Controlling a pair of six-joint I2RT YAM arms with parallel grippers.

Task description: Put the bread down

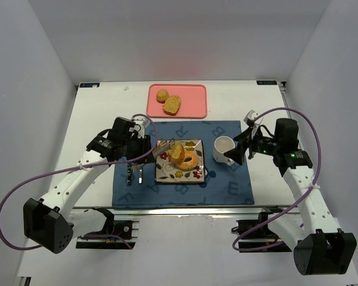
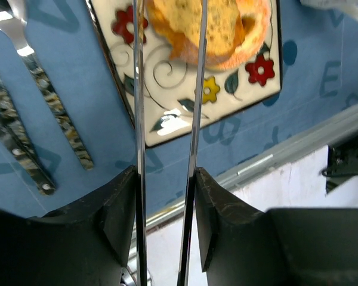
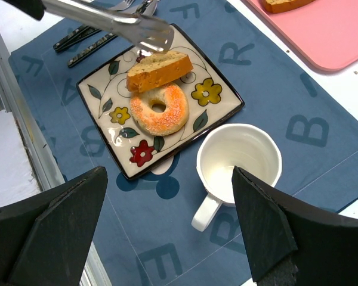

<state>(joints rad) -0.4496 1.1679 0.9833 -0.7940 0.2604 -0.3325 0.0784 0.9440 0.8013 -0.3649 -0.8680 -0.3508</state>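
Note:
The bread: a glazed ring [image 1: 189,161] and a wedge slice [image 1: 177,150] lie on the flowered square plate [image 1: 161,174]. A round bun [image 1: 162,95] and another wedge [image 1: 172,105] lie on the pink tray [image 1: 194,95]. My left gripper [image 1: 144,146] is shut on metal tongs [image 2: 194,119]. The tong tips reach the slice [image 2: 221,24] on the plate [image 2: 167,95]; I cannot tell whether they pinch it. The right wrist view shows the tongs [image 3: 107,18] at the far edge of the slice [image 3: 158,70], which leans on the ring [image 3: 161,110]. My right gripper [image 3: 168,173] is open and empty beside the mug.
A white mug [image 1: 224,149] stands right of the plate on the blue lettered mat [image 1: 227,187]. Patterned cutlery [image 1: 134,173] lies left of the plate, also in the left wrist view [image 2: 53,107]. White walls enclose the table on three sides.

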